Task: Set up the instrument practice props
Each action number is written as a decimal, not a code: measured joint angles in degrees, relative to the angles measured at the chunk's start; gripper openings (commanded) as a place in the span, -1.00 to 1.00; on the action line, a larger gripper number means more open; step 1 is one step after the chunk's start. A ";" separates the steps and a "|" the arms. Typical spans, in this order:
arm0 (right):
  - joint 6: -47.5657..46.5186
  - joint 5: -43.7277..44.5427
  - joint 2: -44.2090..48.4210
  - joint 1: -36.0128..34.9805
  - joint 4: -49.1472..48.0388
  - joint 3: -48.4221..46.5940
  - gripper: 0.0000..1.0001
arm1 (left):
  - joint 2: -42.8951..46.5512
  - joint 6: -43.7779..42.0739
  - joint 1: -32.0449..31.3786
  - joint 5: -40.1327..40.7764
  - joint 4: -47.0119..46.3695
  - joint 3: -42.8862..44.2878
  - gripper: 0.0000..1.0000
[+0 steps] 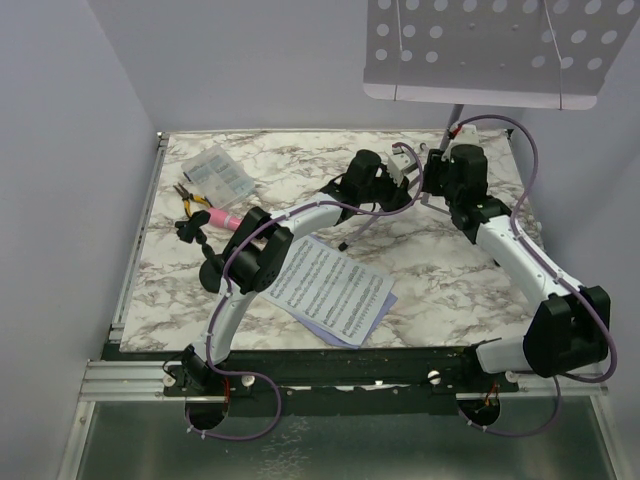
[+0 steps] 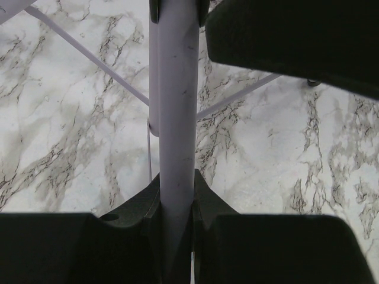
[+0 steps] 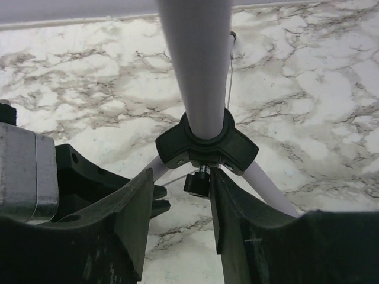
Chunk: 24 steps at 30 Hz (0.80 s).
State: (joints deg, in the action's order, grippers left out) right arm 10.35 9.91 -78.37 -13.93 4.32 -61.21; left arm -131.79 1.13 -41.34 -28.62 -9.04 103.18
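The lavender perforated music-stand desk (image 1: 490, 50) stands high at the back right on its silver tripod. My left gripper (image 2: 176, 195) is shut on one of the stand's tripod legs. My right gripper (image 3: 180, 195) is open at the black tripod hub (image 3: 204, 148). The small black clamp knob (image 3: 198, 182) sits beside its right finger. Printed sheet-music pages (image 1: 330, 290) lie flat near the front middle. A pink microphone (image 1: 222, 220) lies at the left, with the black mic stand (image 1: 192, 230) beside it, partly hidden by my left arm.
A clear plastic compartment box (image 1: 215, 178) and orange-handled pliers (image 1: 192, 200) lie at the back left. Thin tripod legs (image 2: 89, 56) spread over the marble tabletop (image 1: 440, 280). Grey walls close in the left, back and right sides.
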 measured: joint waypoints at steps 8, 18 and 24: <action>1.57 8.85 -1.36 -1.90 0.81 -0.61 -0.68 | 0.00 -0.11 -0.02 0.00 0.20 0.04 -1.00; 30.08 0.07 5.29 3.91 -11.82 11.91 -0.80 | 0.55 -1.27 -0.33 -0.50 1.22 0.02 -1.00; 57.90 -17.40 6.43 14.25 -39.82 29.29 -0.70 | 0.66 -2.45 -0.94 -1.68 1.88 0.02 -1.00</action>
State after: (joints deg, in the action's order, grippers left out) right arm 68.25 -7.49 -71.94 0.32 -35.51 -31.92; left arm -131.13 -1.32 -42.28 -30.30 -7.16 103.20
